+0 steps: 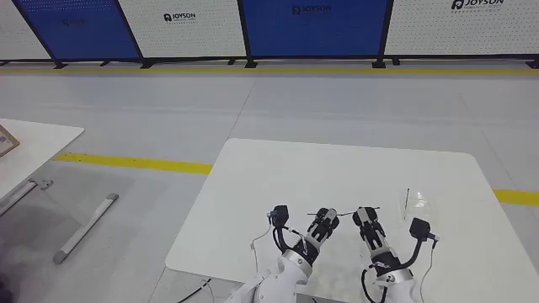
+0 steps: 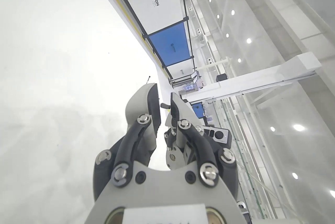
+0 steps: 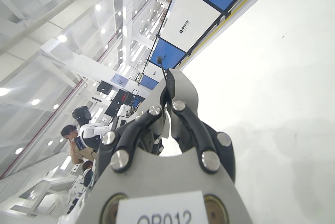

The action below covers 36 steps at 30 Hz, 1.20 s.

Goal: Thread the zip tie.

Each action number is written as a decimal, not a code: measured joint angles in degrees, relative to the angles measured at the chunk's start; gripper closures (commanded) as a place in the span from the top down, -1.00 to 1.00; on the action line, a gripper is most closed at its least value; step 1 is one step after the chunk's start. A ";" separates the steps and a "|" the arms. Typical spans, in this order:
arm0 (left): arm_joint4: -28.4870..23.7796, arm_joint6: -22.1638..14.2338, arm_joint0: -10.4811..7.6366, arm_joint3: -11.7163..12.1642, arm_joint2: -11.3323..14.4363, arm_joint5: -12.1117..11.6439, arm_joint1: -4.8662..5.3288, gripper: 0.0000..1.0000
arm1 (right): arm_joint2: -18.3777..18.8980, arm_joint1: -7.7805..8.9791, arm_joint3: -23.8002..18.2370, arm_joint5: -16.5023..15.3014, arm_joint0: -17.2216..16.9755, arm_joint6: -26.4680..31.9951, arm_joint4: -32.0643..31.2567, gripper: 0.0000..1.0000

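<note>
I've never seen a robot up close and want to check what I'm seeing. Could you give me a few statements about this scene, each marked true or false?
1. The right tool is shut on a black zip tie. True.
2. A person's hand holds the zip tie. False: the right tool grips it, and one end sticks out past the fingertips.
3. The left tool has its fingers standing apart. True.
4. The table under the arms is blue. False: it is white.
</note>
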 measured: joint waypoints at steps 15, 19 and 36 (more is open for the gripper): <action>0.59 -0.77 0.22 -0.28 0.04 -0.76 -0.25 -1.00 | 0.38 -0.06 -0.28 0.30 -0.35 0.77 0.02 -1.00; 0.84 -1.11 0.42 -0.53 -0.09 -0.93 -0.25 -1.00 | 0.19 -0.09 -0.37 0.41 -0.28 1.48 -0.04 -1.00; 1.96 -2.57 1.07 -1.33 -0.58 -0.81 -0.19 -0.26 | 0.28 -0.02 -0.97 0.82 -0.18 4.13 0.05 -1.00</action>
